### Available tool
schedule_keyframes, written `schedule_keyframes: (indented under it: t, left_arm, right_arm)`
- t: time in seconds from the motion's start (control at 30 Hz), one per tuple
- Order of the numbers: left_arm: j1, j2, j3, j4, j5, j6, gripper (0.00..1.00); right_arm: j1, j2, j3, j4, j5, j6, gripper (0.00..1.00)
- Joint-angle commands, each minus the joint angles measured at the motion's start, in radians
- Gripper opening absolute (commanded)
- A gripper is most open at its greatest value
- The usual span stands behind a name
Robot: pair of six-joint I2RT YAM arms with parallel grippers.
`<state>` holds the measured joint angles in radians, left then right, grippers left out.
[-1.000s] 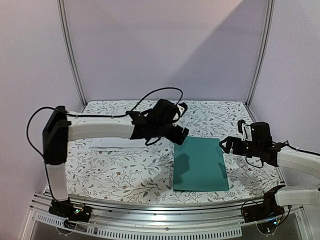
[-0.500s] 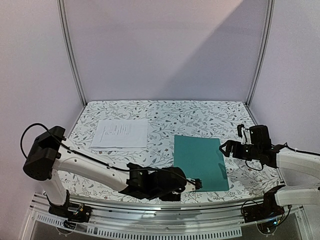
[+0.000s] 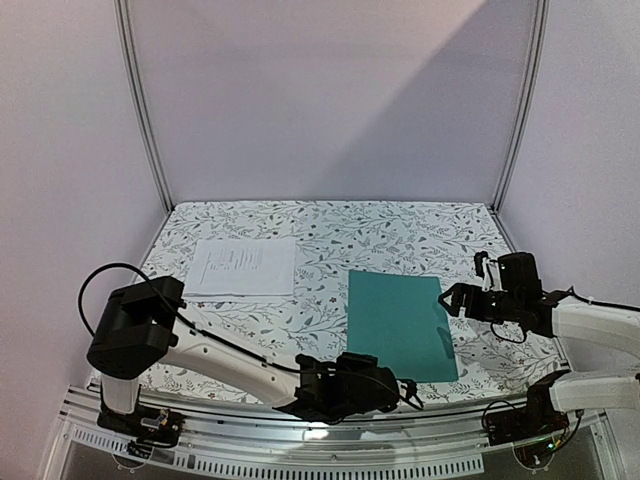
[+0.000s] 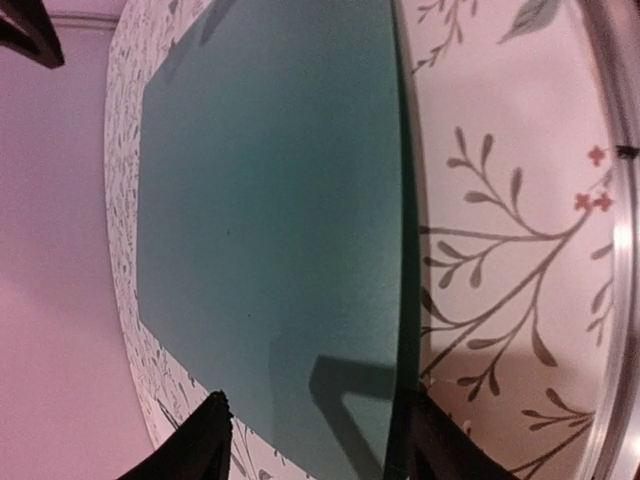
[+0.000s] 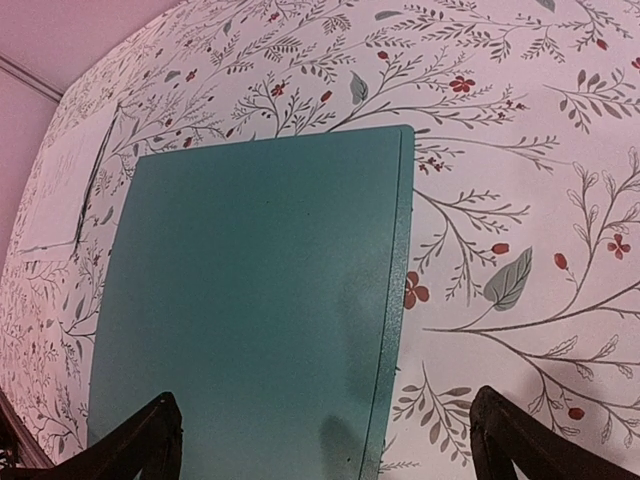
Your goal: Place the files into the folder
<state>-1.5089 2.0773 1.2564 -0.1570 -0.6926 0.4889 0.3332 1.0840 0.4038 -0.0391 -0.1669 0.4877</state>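
Note:
The teal folder (image 3: 400, 325) lies closed and flat on the right half of the flowered table. The files (image 3: 242, 266), white printed sheets, lie apart at the back left, also seen as files (image 5: 70, 190) at the left edge of the right wrist view. My left gripper (image 3: 405, 385) is low at the folder's near left corner. In its wrist view the left gripper (image 4: 320, 430) is open, its fingers either side of the folder (image 4: 270, 220) corner. My right gripper (image 3: 455, 297) hovers open at the folder's right edge, over the folder (image 5: 250, 300) spine strip.
A metal rail (image 3: 330, 425) runs along the table's front edge, right under the left arm (image 3: 230, 365). Purple walls and two upright poles (image 3: 145, 110) close in the back and sides. The flowered tablecloth (image 3: 260, 330) lies between files and folder.
My left arm swung from the folder's far left corner down to its near left corner by the front rail, and its jaws narrowed. The right arm, folder and files stayed put.

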Motion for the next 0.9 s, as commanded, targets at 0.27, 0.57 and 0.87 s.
schedule_keyframes:
  t: [0.27, 0.57, 0.87]
  left_arm:
    - [-0.023, 0.073, 0.01, 0.162, -0.242, 0.041, 0.39]
    - [-0.01, 0.157, -0.021, 0.568, -0.44, 0.269, 0.13]
    - [0.033, 0.076, -0.041, 0.566, -0.486, 0.076, 0.0]
  right_arm:
    - [-0.005, 0.02, -0.003, 0.008, -0.005, 0.0, 0.99]
    - [-0.003, 0.0, 0.016, -0.02, -0.001, 0.002, 0.99]
    - [-0.012, -0.085, 0.068, -0.068, 0.035, 0.005, 0.99]
